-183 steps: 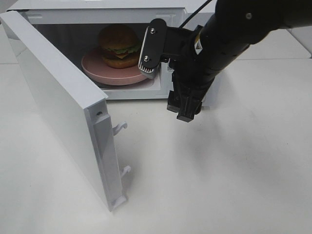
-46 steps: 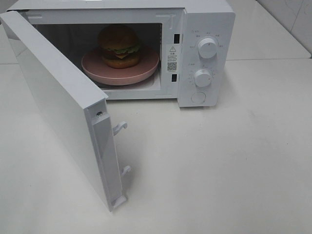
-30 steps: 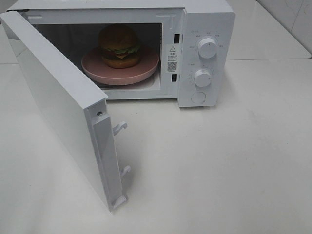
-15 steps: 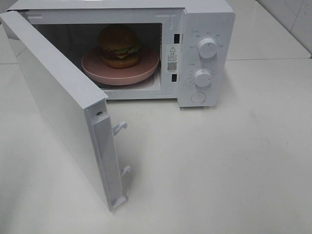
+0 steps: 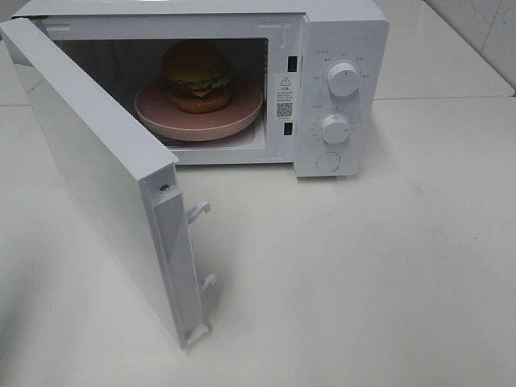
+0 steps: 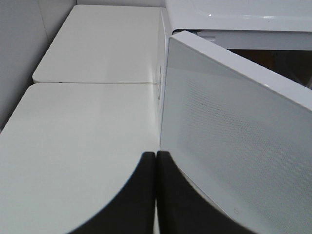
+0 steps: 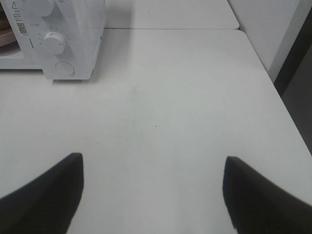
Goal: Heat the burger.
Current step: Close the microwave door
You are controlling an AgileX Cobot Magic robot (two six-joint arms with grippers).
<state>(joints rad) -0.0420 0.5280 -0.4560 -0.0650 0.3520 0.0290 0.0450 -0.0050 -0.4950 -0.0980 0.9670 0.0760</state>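
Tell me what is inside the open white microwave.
A burger with a brown bun sits on a round pink plate. What lies beneath the plate is covered.

A white table (image 5: 387,266) fills the view, evenly lit, with only soft shadows. A second table (image 6: 107,44) butts against its far edge, a thin seam (image 6: 97,83) between them. A grey wall (image 6: 19,48) stands beside both. Pale tiles (image 5: 484,32) show past the far right corner.

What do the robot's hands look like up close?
The left end effector and right end effector each show just two matte black fingers, smooth, broad and rounded at the tips. No cables, markings or arm segments are in view.
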